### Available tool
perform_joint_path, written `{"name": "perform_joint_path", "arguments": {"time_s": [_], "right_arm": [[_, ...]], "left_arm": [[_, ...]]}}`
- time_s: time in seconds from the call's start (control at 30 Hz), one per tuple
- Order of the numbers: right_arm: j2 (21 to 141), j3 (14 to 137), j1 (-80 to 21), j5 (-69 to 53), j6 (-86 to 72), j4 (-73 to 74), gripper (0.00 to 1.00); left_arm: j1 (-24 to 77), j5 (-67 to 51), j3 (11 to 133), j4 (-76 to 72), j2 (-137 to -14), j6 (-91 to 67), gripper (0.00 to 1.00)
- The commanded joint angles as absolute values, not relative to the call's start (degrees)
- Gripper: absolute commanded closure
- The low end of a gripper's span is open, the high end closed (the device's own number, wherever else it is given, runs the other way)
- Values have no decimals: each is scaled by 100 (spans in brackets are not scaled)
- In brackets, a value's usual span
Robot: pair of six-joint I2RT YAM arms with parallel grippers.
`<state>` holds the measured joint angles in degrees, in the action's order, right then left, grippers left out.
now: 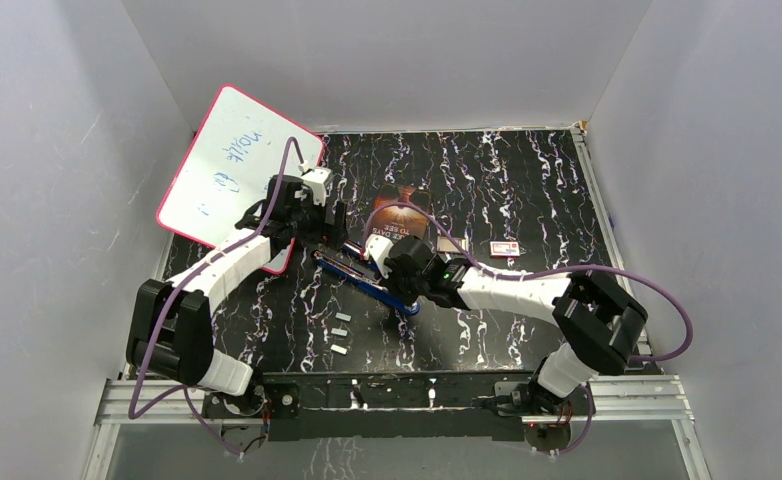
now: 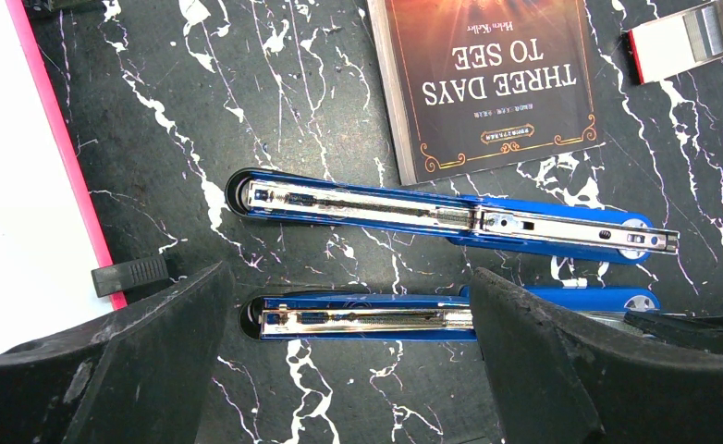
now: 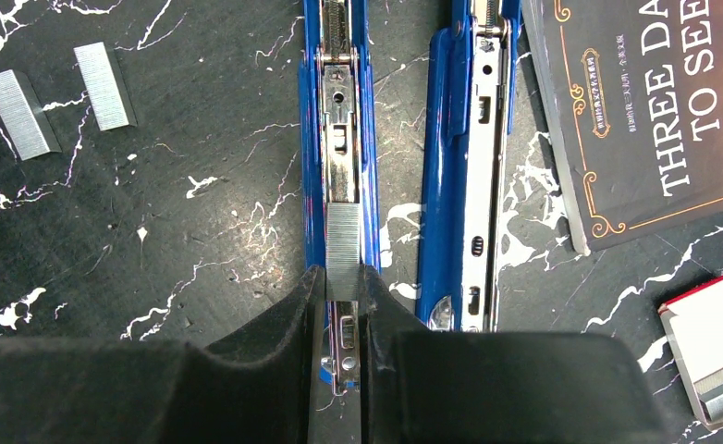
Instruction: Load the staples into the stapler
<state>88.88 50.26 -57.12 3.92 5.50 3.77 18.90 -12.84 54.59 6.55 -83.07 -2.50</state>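
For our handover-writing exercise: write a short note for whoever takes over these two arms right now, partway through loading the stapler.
Left gripper: open, empty, hovering over the stapler.
Right gripper: shut on one staple strip, lined up on the open magazine channel.
The stapler lies opened out, side by side with a second opened blue stapler; spare strips lie loose beside it.
Done: stapler open, one strip brought to the channel.
Left: seat the strip, let go, close the stapler.
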Motion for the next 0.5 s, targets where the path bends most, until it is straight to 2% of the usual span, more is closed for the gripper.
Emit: {"name": "perform_joint_path", "arguments": {"time_s": [0.0, 0.47], "right_arm": [[8770, 5240, -5744, 549, 609, 444, 100], [8904, 5355, -5745, 484, 682, 412, 100]], "left_arm": [[1913, -1274, 5548, 757, -8244, -176, 2], [1916, -1265, 5546, 756, -8240, -169, 2]]}}
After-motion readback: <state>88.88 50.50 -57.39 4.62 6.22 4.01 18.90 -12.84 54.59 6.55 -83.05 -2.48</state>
